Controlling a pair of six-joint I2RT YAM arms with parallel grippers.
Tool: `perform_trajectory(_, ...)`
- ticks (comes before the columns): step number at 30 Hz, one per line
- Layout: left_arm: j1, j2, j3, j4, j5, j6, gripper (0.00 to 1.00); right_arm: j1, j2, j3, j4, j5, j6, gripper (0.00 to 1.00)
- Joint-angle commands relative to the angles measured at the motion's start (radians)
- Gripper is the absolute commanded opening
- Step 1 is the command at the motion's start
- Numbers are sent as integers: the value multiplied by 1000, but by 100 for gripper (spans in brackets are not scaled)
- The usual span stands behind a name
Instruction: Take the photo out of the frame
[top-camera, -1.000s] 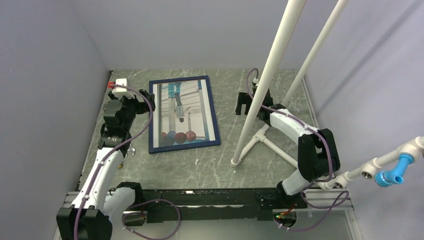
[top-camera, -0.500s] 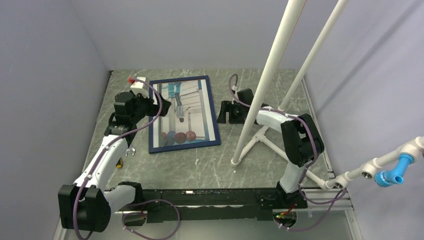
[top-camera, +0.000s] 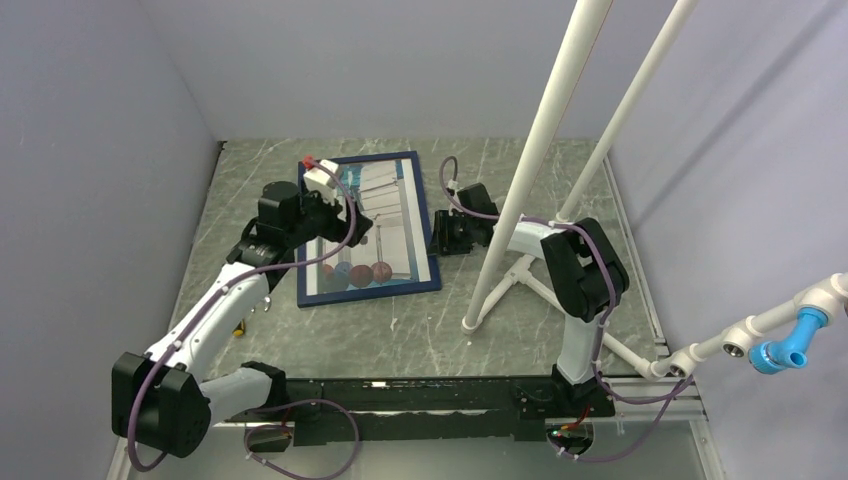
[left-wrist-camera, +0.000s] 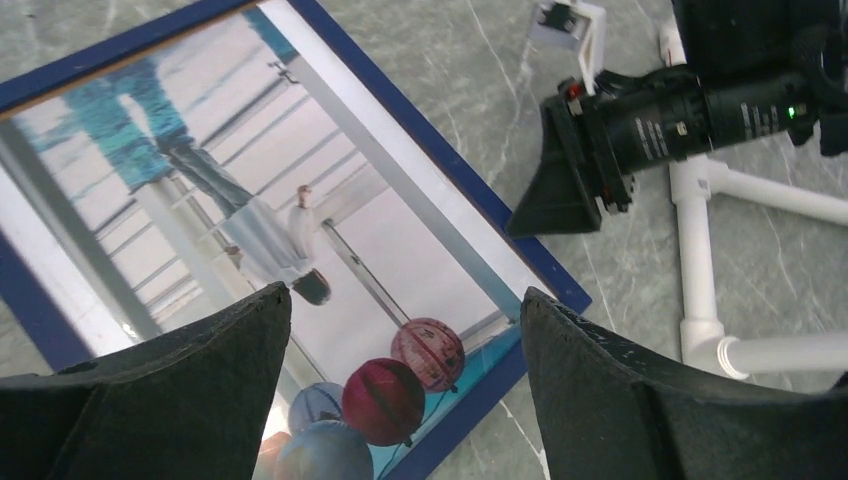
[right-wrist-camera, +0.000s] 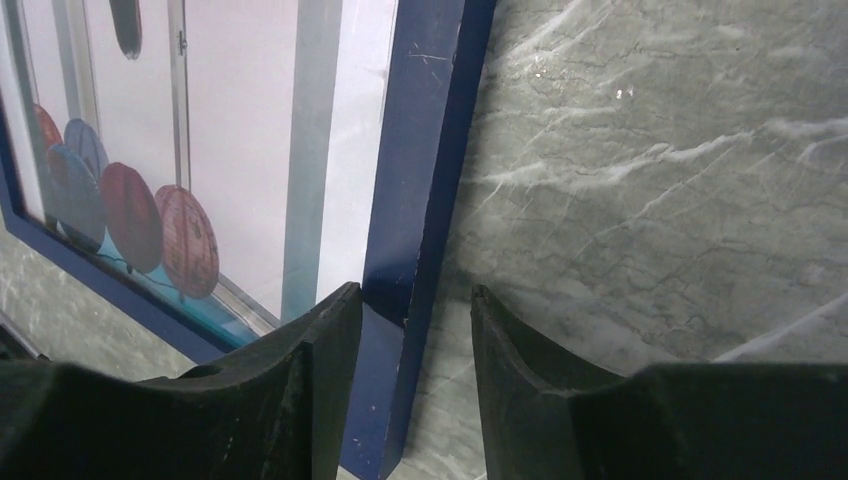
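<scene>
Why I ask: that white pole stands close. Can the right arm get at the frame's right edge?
Probably yes: the right tool sits over the right rail of the frame, jaws either side; the white pole stands off to the side, not between.

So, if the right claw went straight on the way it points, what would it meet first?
Probably the frame: its blue edge sits between the fingers of the right claw, though depth is unclear.

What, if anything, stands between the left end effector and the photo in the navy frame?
Nothing visible does. The open left end effector hovers directly over the pale rectangular print of a teal-trousered figure, which lies in its thin navy-blue rectangular frame. The right end effector straddles the frame's edge, off to the side.
</scene>
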Motion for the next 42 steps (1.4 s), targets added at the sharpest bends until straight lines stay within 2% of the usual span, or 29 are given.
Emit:
perform_trajectory(1, -46, 14, 46, -45, -4, 66, 87, 24, 8, 13, 45, 44, -6, 46)
perform_trajectory(4, -83, 17, 48, -67, -42, 96, 87, 53, 19, 36, 12, 107, -22, 46)
perform_trajectory(8, -161, 19, 53, -115, -152, 169, 88, 82, 37, 53, -15, 173, -28, 40)
perform_trajectory(15, -300, 18, 63, -177, -268, 190, 88, 89, 15, 57, -22, 134, -16, 17)
perform_trajectory(20, -393, -23, 7, -156, -324, 41, 84, 89, -38, 48, -45, 96, 18, 0)
perform_trajectory(24, -443, -91, -148, -28, -342, -67, 85, 88, -59, 63, -77, 51, 34, 0)
perform_trajectory(27, -521, -91, -192, 19, -418, -55, 95, 88, -60, 86, -115, 37, 54, 0)
perform_trajectory(34, -723, 69, -164, -3, -678, 52, 98, 86, -82, 117, -174, 39, 114, 0)
perform_trajectory(42, -843, 276, -93, -23, -870, 152, 97, 86, -76, 197, -310, 68, 198, 0)
